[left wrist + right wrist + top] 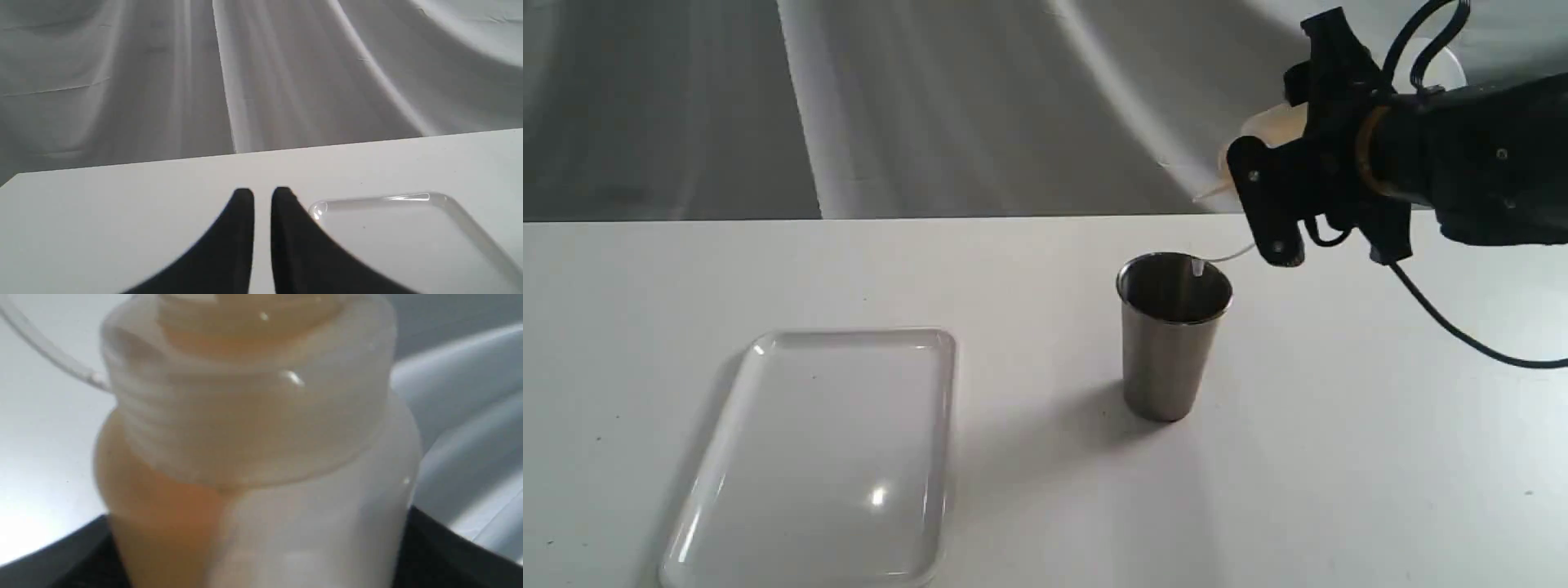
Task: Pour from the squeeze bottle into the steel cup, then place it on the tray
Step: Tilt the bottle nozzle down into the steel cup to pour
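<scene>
Squeeze bottle (1270, 126) is tipped in the frame's upper right, our right gripper (1294, 151) clamped round its body. We reckon its nozzle is low and right at the mouth of the steel cup (1172, 343), so liquid should land in the cup.

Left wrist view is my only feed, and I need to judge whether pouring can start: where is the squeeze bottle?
Observer: The right gripper holds the squeeze bottle in the air, tipped on its side, with the nozzle pointing left, above the cup in the exterior view.
Operator: Where does the cup stand?
Observer: The steel cup is upright on the table, to the right of the tray and apart from it.
Operator: Is anything flowing?
Observer: No stream shows. In the right wrist view the amber liquid lies along one side of the bottle.
</scene>
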{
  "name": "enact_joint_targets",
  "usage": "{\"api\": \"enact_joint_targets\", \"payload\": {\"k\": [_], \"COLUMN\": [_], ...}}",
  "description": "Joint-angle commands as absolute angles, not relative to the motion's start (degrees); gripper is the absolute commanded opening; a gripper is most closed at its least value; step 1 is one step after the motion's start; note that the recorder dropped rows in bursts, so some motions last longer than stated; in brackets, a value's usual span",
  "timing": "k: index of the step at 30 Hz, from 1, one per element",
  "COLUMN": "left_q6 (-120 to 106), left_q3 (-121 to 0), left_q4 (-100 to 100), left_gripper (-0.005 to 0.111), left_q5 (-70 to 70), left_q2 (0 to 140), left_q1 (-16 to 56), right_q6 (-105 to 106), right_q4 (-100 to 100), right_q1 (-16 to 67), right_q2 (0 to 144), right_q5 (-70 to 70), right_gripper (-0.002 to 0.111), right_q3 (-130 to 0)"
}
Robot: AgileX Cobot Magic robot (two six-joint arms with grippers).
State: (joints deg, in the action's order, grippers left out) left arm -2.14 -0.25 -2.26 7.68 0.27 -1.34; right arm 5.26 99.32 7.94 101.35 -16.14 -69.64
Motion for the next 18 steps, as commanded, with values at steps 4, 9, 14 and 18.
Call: {"api": "enact_joint_targets", "payload": {"k": [4, 9, 14, 18], "left_q6": [-2.0, -2.0, -2.0, -1.9], "left_q3": [0.0, 0.0, 0.0, 0.0], "left_q4": [-2.3, -2.3, -2.3, -2.3], "left_gripper": [0.008, 0.008, 0.008, 0.008], "left_q5": [7.6, 7.6, 7.6, 7.6], "left_q2": [0.0, 0.0, 0.0, 0.0], "left_q1": [-0.4, -0.4, -0.4, -0.4], "right_q6": [8.0, 11.6, 11.9, 13.3], "right_q4": [99.9, 99.9, 99.9, 99.9], "right_q1": [8.1, 8.1, 8.1, 8.1], "right_q2": [101.1, 101.1, 101.1, 101.1], "right_q5": [-17.2, -16.9, -15.9, -15.7], "right_gripper": [0.009, 0.009, 0.009, 0.009], "right_q3": [-70.1, -70.1, -70.1, -70.1]}}
